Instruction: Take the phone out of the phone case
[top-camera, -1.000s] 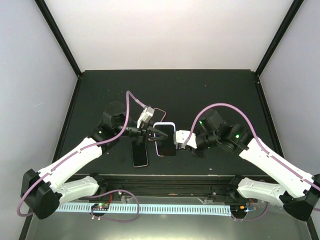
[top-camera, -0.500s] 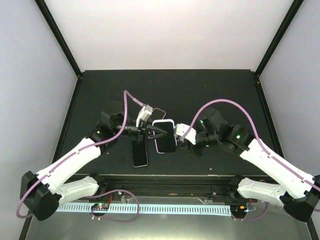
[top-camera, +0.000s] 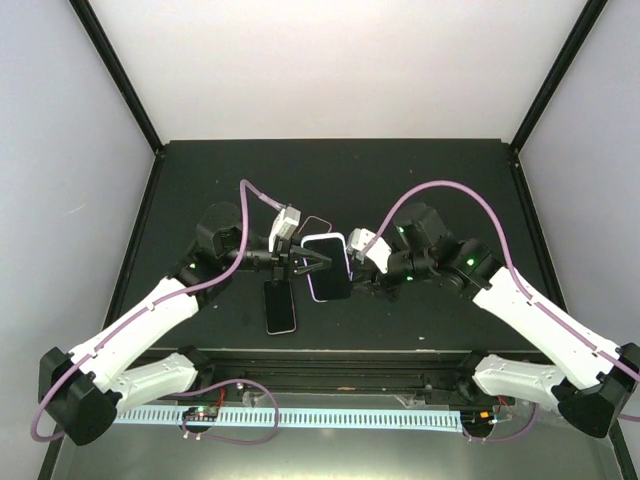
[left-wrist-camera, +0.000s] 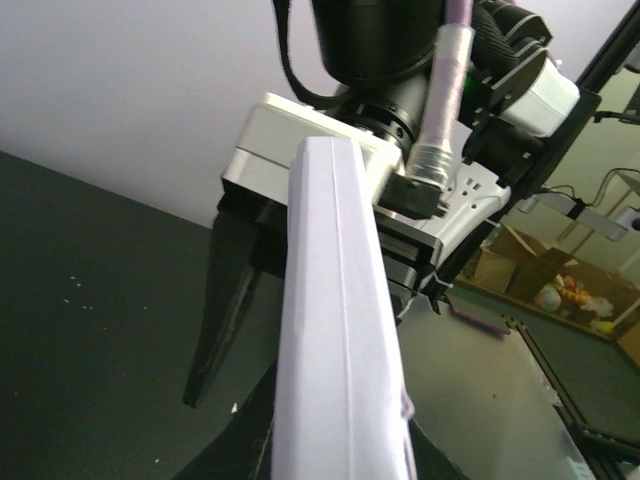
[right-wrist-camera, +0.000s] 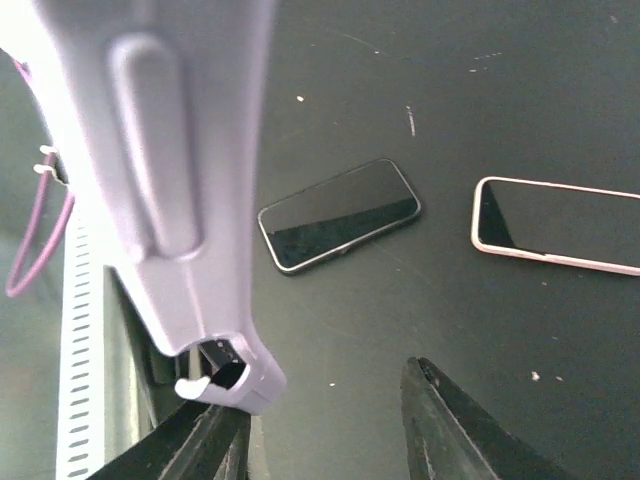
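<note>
Cased phone has drifted back, left gripper pinching its edge; only right wrist view shows right gripper spread over open table.

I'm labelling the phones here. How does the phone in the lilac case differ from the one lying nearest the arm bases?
The cased phone is held off the table in the left pincer; the near phone lies flat and untouched. The cased phone wears a thick lilac shell; the near phone shows only a thin pale rim. Both have dark screens facing up.
</note>
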